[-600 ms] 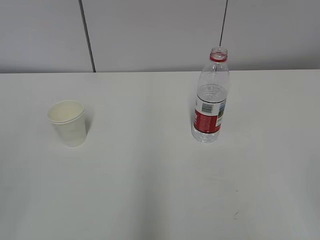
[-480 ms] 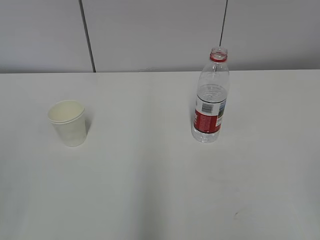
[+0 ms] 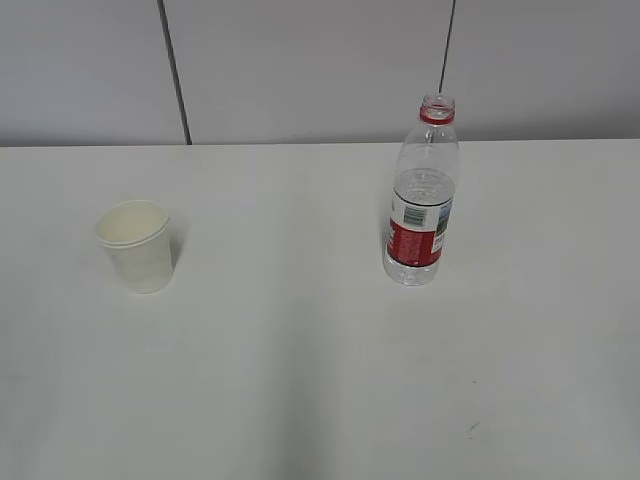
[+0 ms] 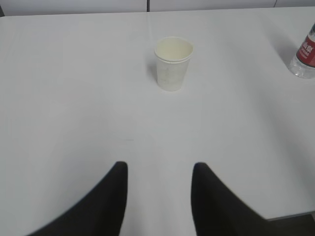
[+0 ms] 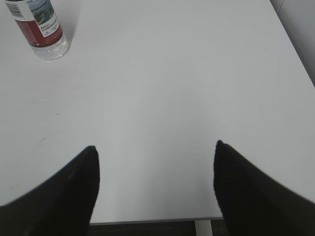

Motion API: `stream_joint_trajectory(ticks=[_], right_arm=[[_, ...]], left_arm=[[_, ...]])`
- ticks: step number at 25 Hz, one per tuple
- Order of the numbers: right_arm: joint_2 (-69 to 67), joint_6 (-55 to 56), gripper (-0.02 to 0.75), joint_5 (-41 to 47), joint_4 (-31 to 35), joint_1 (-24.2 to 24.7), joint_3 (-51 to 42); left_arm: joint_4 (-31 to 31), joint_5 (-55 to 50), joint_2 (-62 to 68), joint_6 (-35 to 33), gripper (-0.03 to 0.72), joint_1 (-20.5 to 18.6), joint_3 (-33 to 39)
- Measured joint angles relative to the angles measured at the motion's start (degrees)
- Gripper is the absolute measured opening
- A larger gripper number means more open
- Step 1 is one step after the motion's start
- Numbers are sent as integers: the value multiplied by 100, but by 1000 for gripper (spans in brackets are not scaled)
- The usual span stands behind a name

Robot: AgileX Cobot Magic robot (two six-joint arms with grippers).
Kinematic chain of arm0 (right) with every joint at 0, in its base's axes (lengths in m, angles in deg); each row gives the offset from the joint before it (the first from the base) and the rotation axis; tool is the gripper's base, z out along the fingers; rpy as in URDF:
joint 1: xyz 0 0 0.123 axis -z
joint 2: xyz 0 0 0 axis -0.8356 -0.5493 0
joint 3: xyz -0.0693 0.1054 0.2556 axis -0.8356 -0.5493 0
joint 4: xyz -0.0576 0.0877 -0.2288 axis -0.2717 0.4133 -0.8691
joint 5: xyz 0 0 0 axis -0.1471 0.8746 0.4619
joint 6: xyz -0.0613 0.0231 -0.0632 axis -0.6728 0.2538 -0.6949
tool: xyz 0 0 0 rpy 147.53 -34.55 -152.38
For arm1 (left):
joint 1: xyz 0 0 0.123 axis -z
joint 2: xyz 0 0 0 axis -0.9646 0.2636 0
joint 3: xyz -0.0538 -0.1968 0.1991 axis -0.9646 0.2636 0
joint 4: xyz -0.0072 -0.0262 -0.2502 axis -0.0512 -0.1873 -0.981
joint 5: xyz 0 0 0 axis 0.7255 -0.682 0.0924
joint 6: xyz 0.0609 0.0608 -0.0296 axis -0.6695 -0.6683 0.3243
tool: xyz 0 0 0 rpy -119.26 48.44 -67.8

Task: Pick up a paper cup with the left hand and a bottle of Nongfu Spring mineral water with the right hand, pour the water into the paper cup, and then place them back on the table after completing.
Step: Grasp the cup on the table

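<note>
A clear plastic water bottle (image 3: 422,195) stands upright and uncapped on the white tabletop (image 3: 300,380), right of centre in the exterior view, a red ring around its open neck and a red-and-white label wrapped around its lower body. The water (image 3: 424,182) inside is colourless, its level sitting just above the label, with the upper part of the bottle empty. Well apart to the left, a white paper cup (image 3: 137,246) stands upright on the same surface, its rolled rim open to the top and its pale inside visible; whether anything is in it cannot be told.

From the left wrist view, the left tool (image 4: 158,169) hangs well above the near edge of the tabletop, its two dark fingers spread with bare surface between them; the cup (image 4: 173,63) stands well ahead of it, slightly right of the gap, and the bottle's base (image 4: 305,58) shows at the far right edge. From the right wrist view, the right tool (image 5: 156,150) is likewise spread wide and holding nothing, with the bottle (image 5: 40,27) far ahead at the upper left.

Neither tool appears in the exterior view. A grey panelled wall (image 3: 320,65) with two dark vertical seams rises behind the tabletop, and a few faint dark scuffs (image 3: 470,430) mark its near right area.
</note>
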Motion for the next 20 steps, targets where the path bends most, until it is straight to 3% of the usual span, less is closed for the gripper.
stream_joint_trajectory(ticks=[14, 20], right_arm=[[0, -27, 536, -352, -35, 0, 87], [0, -27, 536, -1640, -86, 0, 109]], left_arm=[[-1, 49, 0, 0, 246, 0, -20], [-48, 1593, 28, 0, 243, 0, -191]])
